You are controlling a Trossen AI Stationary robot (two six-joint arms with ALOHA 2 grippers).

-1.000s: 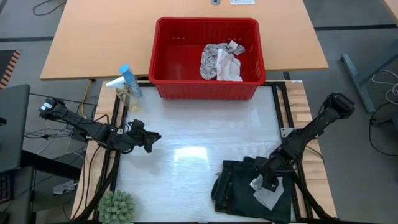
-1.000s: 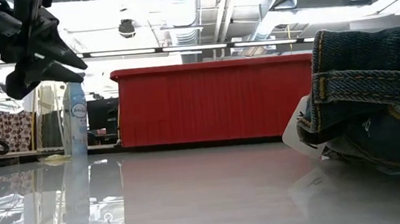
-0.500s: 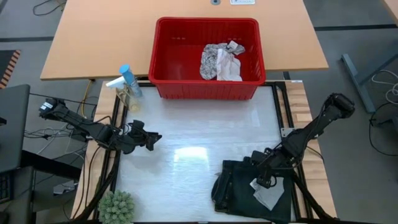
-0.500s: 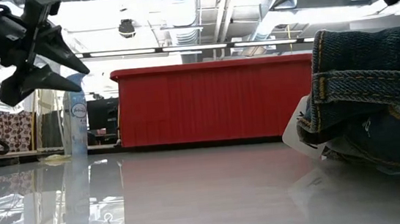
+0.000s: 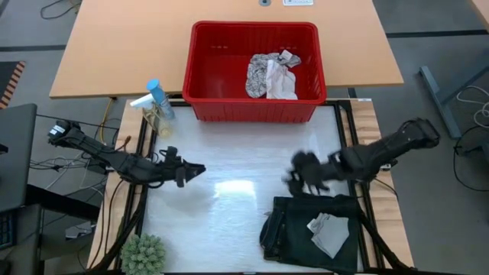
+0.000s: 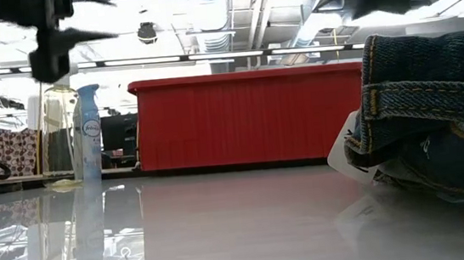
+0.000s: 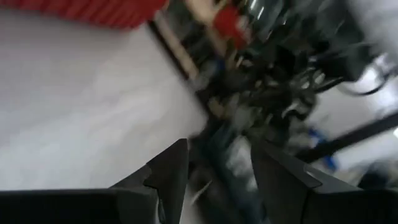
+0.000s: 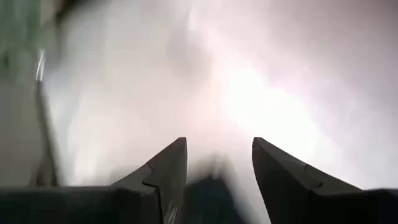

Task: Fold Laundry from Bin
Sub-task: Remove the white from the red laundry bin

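Red plastic bin [image 5: 254,107], matt, its front wall ribbed with fine vertical slots. Soft crumpled cloth [image 5: 271,75] lies inside, a grey-white print. The white table top [image 5: 229,160] is smooth and glossy, throwing back ceiling light in the low view. Dark garment [image 5: 290,229] at the front edge is heavy denim, coarse weave, thick stitched seams plain in the low view. A pale, limp cloth [image 5: 328,233] lies on it. Bare matt wood on the desk [image 5: 122,53] behind. Spray bottle [image 6: 87,131] is clear plastic, shiny.
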